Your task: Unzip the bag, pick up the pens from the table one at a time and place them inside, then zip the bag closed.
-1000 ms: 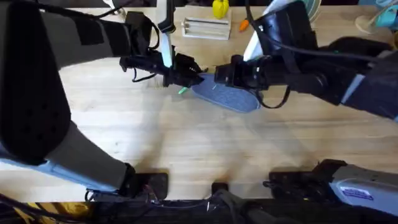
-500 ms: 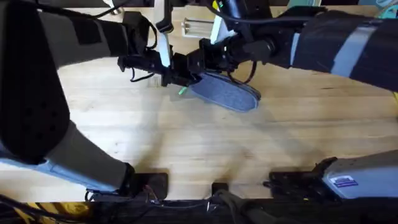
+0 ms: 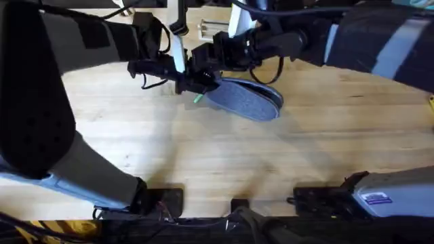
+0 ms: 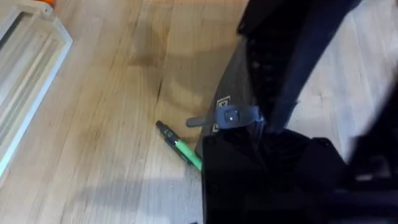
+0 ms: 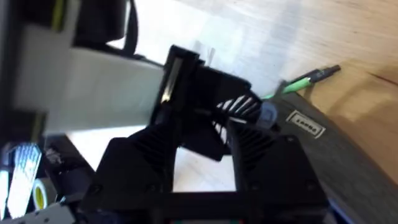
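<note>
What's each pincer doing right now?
Left pincer: at the bag's end; shut.
Right pincer: at the same end by the zipper pull; opening.

Bag (image 5: 348, 155) label, arm sticker: unreadable.

Left arm (image 3: 41, 102): bulky black shell on the upper segment, pale grey link below running to a black base block at the near edge. Thin black cables loop along its wrist, beside a white upright piece. Left gripper (image 3: 203, 83): black. Right arm (image 3: 366, 41): black casing with a grey band, black cable looped under the wrist. Right gripper (image 5: 255, 134): black fingers, ribbed inner faces.
</note>
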`<state>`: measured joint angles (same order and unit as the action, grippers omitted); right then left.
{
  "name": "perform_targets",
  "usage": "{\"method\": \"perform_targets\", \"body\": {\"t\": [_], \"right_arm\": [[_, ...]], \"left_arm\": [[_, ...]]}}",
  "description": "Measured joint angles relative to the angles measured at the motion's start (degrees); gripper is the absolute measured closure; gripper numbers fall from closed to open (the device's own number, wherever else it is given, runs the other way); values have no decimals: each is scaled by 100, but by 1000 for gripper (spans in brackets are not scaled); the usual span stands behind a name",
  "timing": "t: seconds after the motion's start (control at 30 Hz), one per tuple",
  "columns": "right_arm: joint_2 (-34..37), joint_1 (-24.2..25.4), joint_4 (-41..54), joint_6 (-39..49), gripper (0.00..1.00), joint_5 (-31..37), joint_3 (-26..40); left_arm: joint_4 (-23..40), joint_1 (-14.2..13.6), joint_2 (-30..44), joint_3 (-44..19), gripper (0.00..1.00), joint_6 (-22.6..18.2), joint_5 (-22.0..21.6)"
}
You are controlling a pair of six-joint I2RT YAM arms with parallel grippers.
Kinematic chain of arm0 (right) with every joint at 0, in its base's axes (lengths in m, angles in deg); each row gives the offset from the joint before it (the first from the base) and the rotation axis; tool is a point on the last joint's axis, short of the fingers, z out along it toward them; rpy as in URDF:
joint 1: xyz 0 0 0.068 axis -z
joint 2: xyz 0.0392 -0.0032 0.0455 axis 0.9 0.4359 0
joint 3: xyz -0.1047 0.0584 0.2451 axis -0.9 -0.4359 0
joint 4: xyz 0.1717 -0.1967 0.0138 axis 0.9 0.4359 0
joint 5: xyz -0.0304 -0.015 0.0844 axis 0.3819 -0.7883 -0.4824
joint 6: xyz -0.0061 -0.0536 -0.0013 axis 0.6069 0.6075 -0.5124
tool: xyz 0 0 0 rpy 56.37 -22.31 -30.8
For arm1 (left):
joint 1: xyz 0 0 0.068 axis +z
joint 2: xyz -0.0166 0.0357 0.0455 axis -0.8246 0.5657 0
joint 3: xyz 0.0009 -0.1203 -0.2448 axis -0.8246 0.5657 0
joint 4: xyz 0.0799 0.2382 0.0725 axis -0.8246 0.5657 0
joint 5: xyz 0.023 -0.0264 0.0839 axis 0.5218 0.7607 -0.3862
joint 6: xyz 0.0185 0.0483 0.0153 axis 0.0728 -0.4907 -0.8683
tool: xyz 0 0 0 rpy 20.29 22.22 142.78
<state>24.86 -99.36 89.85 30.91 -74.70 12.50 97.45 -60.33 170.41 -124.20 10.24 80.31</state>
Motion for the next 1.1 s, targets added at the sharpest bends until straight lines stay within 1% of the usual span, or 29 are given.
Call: {"method": "perform_targets", "body": {"t": [0.03,0.07,0.2,0.23,0.27,0.3,0.33,0.4,0.57,0.73,0.8,0.87,0.93,0.97,1.0,1.1], "right_arm": [[-122,27,134,71,490,-58,2],[-220,49,256,135,467,-83,9],[-706,290,1021,485,402,0,37],[-829,372,1185,580,348,79,37],[-936,440,1303,692,269,166,37],[-1073,527,1428,835,111,281,37],[-1197,590,1517,1003,31,391,37],[-1449,678,1644,1293,7,592,37],[-2021,737,1874,2033,5,1008,42],[-2221,737,1958,2417,5,1186,44],[-2218,737,2025,2493,5,1219,46],[-2216,737,2145,2539,4,1236,46],[-2216,737,2250,2607,5,1238,46],[-2215,737,2306,2654,4,1238,46],[-2214,737,2360,2687,4,1238,46],[-2214,737,2538,2789,4,1238,46]], "left_arm": [[0,-2,0,0,959,0,-2],[-4,-5,1,0,959,0,0],[-11,-13,0,0,959,0,-4],[-13,-13,0,0,959,0,-4],[-13,-13,0,0,959,0,-4],[-12,-13,0,0,959,0,-4],[-11,-13,0,0,959,0,-4],[-12,-15,0,0,959,0,-4],[-13,-17,0,0,959,0,-9],[-12,-17,0,0,948,-1,-9],[-10,-28,0,-2,690,-1,21],[6,-75,0,0,352,0,36],[7,-107,0,-1,75,11,67],[13,-118,0,-2,27,20,76],[9,-125,0,-2,13,22,90],[9,-125,0,-2,7,22,96]]}}
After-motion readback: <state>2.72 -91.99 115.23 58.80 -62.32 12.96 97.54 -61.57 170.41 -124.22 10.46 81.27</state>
